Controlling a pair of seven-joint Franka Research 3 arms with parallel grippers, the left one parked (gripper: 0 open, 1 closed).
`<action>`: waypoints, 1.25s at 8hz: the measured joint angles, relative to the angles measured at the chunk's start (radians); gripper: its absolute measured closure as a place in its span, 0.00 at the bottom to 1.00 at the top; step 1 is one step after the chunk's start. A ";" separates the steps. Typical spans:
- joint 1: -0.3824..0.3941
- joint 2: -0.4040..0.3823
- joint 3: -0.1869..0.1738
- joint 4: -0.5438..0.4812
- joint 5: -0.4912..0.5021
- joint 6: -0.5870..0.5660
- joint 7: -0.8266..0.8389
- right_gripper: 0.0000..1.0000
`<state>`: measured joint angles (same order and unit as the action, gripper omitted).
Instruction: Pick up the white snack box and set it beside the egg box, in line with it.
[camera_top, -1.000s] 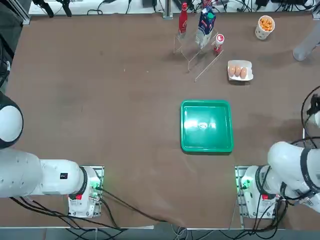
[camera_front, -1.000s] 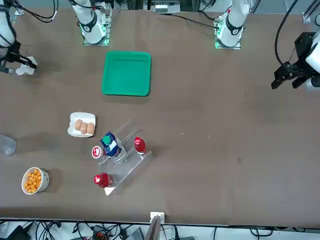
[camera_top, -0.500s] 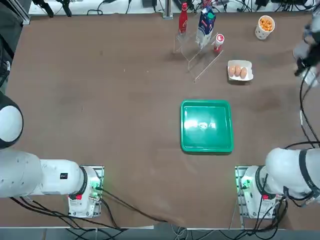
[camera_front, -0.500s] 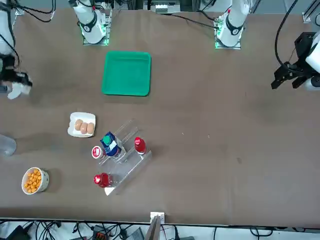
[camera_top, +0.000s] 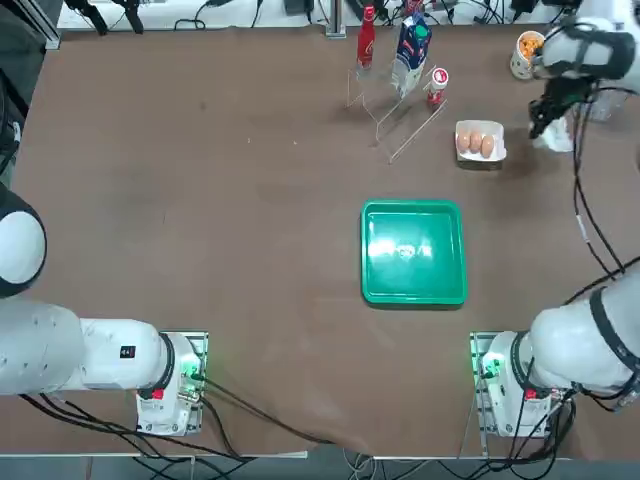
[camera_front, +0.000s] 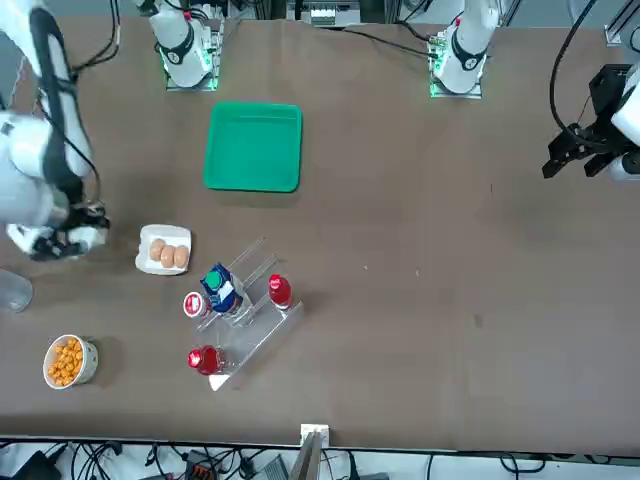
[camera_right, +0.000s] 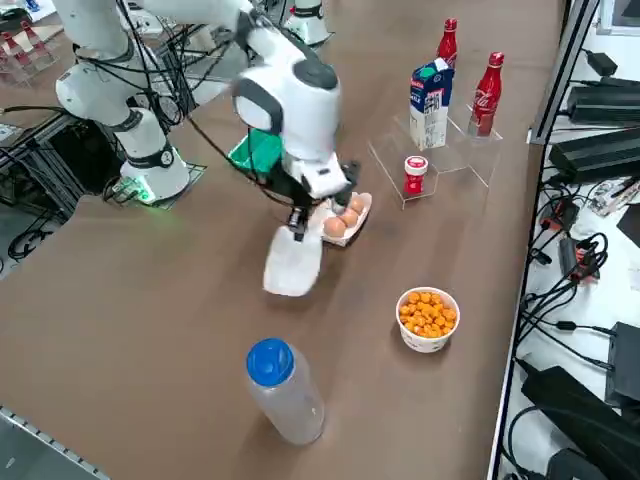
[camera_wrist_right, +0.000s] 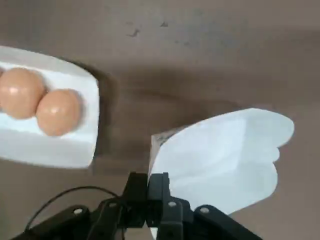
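My right gripper (camera_wrist_right: 148, 182) is shut on one edge of the white snack box (camera_wrist_right: 225, 155), a plain white box that hangs tilted from the fingers just above the table. In the right side view the snack box (camera_right: 293, 265) dangles below the gripper (camera_right: 297, 228), close beside the egg box (camera_right: 343, 218). The egg box (camera_top: 480, 141) is a small white tray showing three brownish eggs. From overhead, the gripper (camera_top: 543, 115) and snack box (camera_top: 556, 138) are a short way to the egg box's right. The front view has the snack box (camera_front: 92, 238) left of the egg box (camera_front: 164, 250).
A green tray (camera_top: 414, 251) lies nearer the robot. A cup of orange snacks (camera_right: 427, 318) and a clear bottle with a blue cap (camera_right: 285, 390) stand near the right edge. A clear rack (camera_top: 400, 95) with red bottles and a carton is behind the egg box.
My right arm has swung from the table's right edge toward the far side and then inward, carrying the white snack box close to the egg box.
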<state>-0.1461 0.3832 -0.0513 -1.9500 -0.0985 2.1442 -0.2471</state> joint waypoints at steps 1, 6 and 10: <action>0.006 0.037 -0.003 0.003 0.000 0.039 0.043 0.98; 0.020 0.078 -0.009 0.010 -0.015 0.115 0.118 0.98; 0.020 0.092 -0.011 0.010 -0.021 0.117 0.119 0.96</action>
<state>-0.1262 0.4749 -0.0621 -1.9398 -0.1194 2.2612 -0.1277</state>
